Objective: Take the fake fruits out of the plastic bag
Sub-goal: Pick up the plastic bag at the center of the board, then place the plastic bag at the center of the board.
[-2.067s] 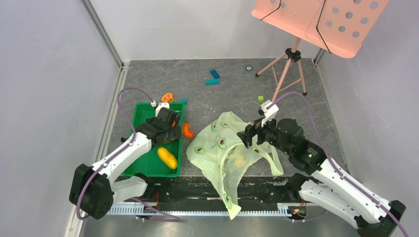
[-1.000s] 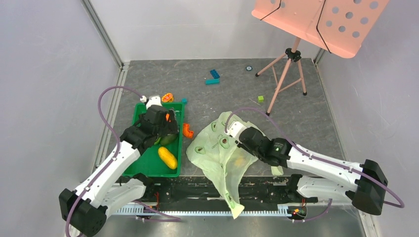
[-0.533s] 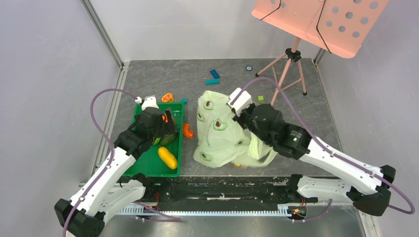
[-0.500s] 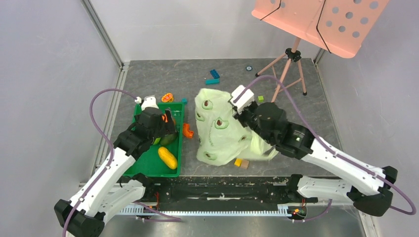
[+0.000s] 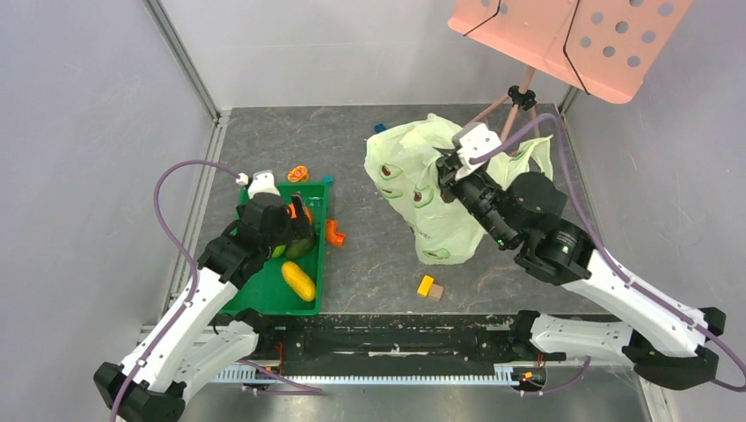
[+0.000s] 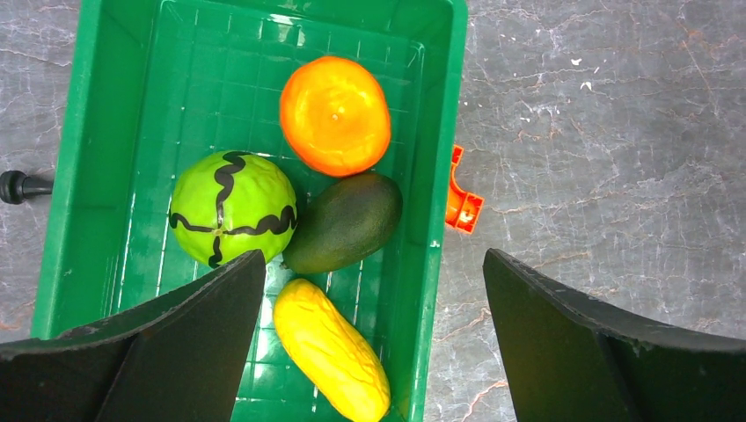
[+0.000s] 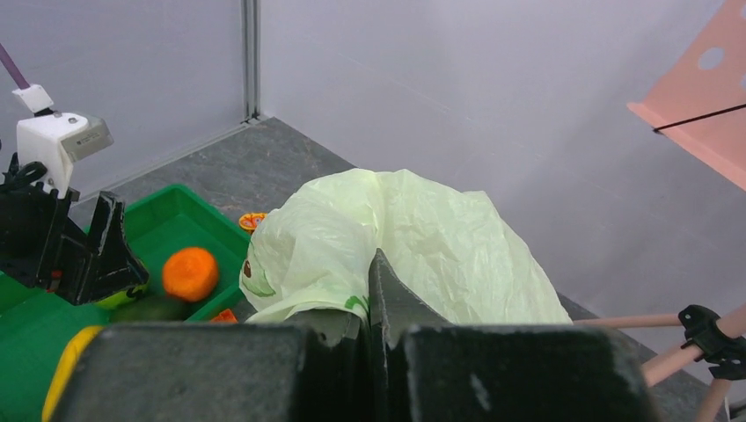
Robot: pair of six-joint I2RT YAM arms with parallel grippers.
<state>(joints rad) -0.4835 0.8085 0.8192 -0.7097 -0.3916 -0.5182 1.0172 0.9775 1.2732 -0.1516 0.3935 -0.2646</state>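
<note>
text: none readable | labels: none | plastic bag [image 5: 413, 180]: avocado pictures only

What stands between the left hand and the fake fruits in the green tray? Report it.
Nothing visible does. The left hand hangs open above the green tray, where the orange fruit, light green fruit, dark green fruit and yellow fruit lie uncovered. The plastic bag is off to the side, pinched in the right hand.

We reach our left arm [image 5: 189, 308] forward and point its gripper [image 6: 371, 264] down at a slant with the fingers [image 6: 176, 343] spread wide, while our right arm [image 5: 616, 281] bends up and forward, its gripper [image 7: 376, 272] held high with fingers pressed together on the plastic bag [image 5: 413, 189].
</note>
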